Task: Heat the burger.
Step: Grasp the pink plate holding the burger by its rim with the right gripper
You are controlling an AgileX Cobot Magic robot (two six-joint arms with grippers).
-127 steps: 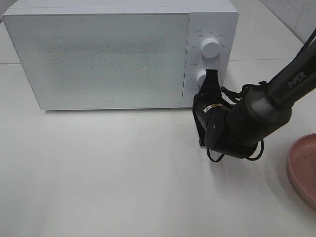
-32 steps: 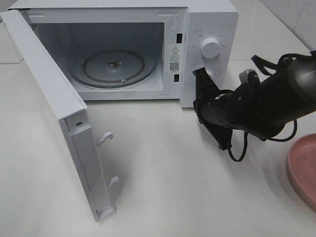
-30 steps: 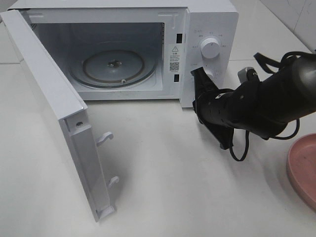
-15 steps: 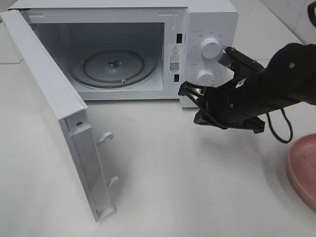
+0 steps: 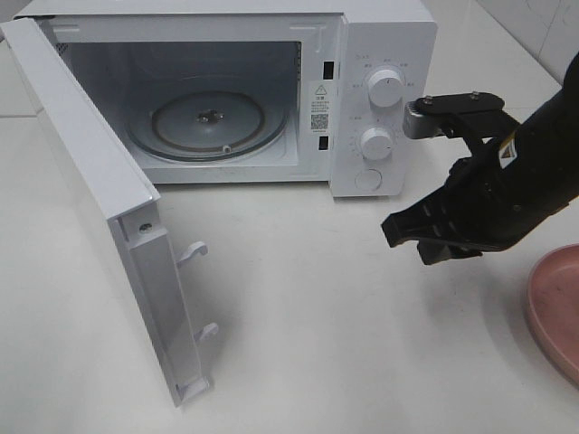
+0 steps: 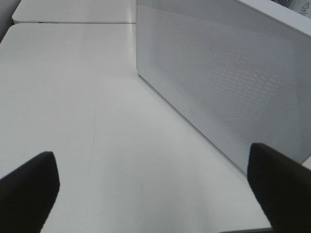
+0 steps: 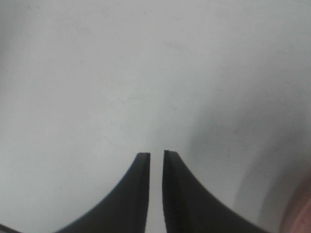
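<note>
The burger is out of view in every frame. The white microwave (image 5: 384, 36) stands at the back with its door (image 5: 90, 181) swung wide open to the left, and its glass turntable (image 5: 208, 122) is bare. My right gripper (image 5: 403, 237) hangs over the table in front of the microwave's control panel, right of the opening. In the right wrist view it (image 7: 156, 154) is shut on nothing, with only a thin slit between the fingers. My left gripper (image 6: 151, 153) is open and empty, facing the outside of the door (image 6: 228, 82).
A pink plate (image 5: 554, 307) sits at the right edge of the table. Two knobs (image 5: 386, 89) and a round button are on the microwave's panel. The open door juts out over the left front of the white table (image 5: 298, 344).
The microwave door was shut 4.2 s ago and is now open. Over the last second my right gripper pulled away from the panel to the right and turned down toward the table.
</note>
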